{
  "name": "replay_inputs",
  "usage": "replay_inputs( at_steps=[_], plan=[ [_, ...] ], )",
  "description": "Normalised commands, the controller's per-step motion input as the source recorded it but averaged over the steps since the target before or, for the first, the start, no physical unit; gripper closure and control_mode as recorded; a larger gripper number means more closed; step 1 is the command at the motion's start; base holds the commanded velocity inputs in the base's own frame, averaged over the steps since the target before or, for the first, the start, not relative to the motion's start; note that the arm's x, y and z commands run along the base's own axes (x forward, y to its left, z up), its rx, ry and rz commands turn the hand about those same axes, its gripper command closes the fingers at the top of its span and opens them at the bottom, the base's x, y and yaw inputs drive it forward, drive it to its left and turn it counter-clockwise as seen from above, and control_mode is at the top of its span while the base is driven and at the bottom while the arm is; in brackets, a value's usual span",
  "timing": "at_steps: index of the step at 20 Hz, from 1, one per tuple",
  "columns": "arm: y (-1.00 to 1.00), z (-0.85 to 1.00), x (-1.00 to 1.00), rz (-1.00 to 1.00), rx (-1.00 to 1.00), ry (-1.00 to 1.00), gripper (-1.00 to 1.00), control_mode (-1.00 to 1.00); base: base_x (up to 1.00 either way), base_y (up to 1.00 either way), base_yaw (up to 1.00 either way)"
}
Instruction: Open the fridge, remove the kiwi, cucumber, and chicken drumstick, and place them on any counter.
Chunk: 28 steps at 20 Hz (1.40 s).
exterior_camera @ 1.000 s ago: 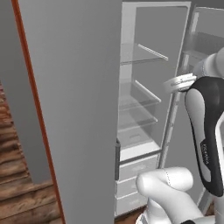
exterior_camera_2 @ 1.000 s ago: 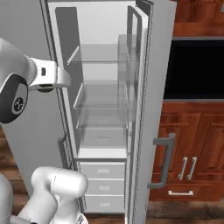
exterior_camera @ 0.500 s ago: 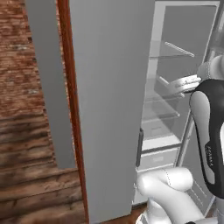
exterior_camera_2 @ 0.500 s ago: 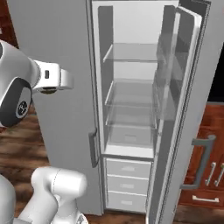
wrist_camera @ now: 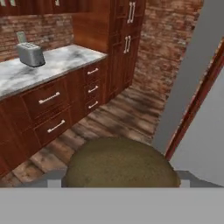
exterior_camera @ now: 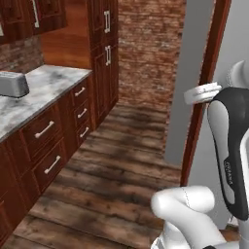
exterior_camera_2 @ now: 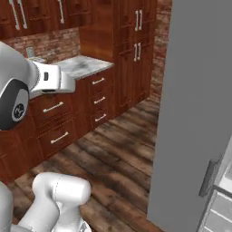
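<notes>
Olive-brown, fuzzy oval kiwi [wrist_camera: 120, 162] pinched between widely spread jaws, close against the hand camera. Beyond the jaws: white grey-veined marble counter [wrist_camera: 57, 65] over reddish-brown drawers, silver toaster [wrist_camera: 30, 54] on top. Off to one side, light-grey fridge [exterior_camera_2: 199, 104] wall.

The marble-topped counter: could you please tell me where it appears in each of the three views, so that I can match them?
Left base view: the counter runs along the left edge, in the upper half, above wood drawers.
Right base view: the counter sits upper left of centre, partly behind the arm.
Hand view: the counter lies upper left, with a toaster on it.
Shared landmark: the tall wood cabinet at the counter's far end.
</notes>
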Motion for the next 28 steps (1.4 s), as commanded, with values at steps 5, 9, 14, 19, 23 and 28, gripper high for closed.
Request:
replay_inputs(
  at_steps=[5, 9, 14, 19, 23, 28],
  plan=[
    [0.0, 0.0, 0.0, 0.0, 0.0, 0.0, 1.0, 1.0, -0.08, 0.98, 0.82],
    [0.0, 0.0, 0.0, 0.0, 0.0, 0.0, 1.0, 1.0, 0.0, 0.91, 0.78],
    [0.0, 0.0, 0.0, 0.0, 0.0, 0.0, 1.0, 1.0, 0.12, 0.81, 0.7],
    [0.0, 0.0, 0.0, 0.0, 0.0, 0.0, 1.0, 1.0, 0.38, 0.82, 0.52],
    [0.0, 0.0, 0.0, 0.0, 0.0, 0.0, 1.0, 1.0, 0.12, 0.66, 0.7],
    [0.0, 0.0, 0.0, 0.0, 0.0, 0.0, 1.0, 1.0, -0.01, 0.54, 0.79]
  ],
)
